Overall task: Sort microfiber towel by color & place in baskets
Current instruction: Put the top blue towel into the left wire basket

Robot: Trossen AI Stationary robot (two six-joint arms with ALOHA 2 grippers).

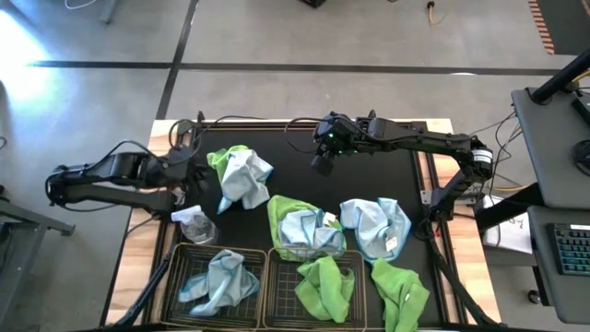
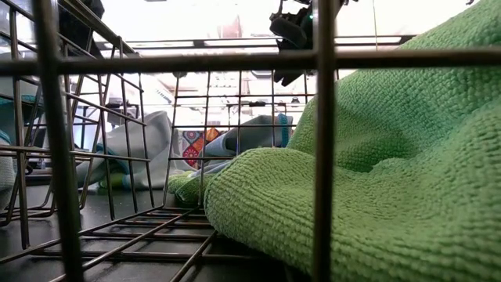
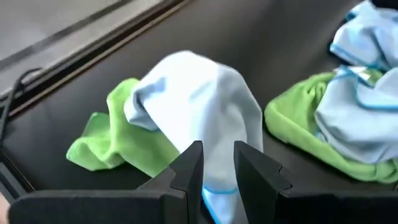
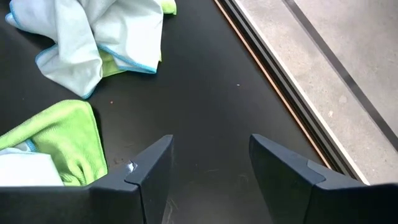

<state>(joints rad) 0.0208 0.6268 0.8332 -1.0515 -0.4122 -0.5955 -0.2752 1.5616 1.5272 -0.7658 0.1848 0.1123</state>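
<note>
Two wire baskets stand at the mat's near edge. The left basket (image 1: 173, 286) holds a pale blue towel (image 1: 219, 281); the right basket (image 1: 281, 314) holds a lime green towel (image 1: 324, 286). A pale blue towel (image 3: 199, 99) lies crumpled on a green one (image 3: 118, 137) on the mat. My left gripper (image 3: 217, 165) hangs to the left of this pile and above it (image 1: 191, 172), open by a narrow gap, nothing between its fingers. My right gripper (image 4: 211, 168) hangs open over the mat's far part (image 1: 323, 159), holding nothing.
A green and blue pile (image 1: 304, 229) lies against the right basket's far rim, with a blue towel (image 1: 376, 226) to its right. Another green towel (image 1: 401, 293) lies right of the baskets. A clear spray bottle (image 1: 195, 224) lies behind the left basket. Bare mat (image 1: 295, 175) between the other pile and the right arm.
</note>
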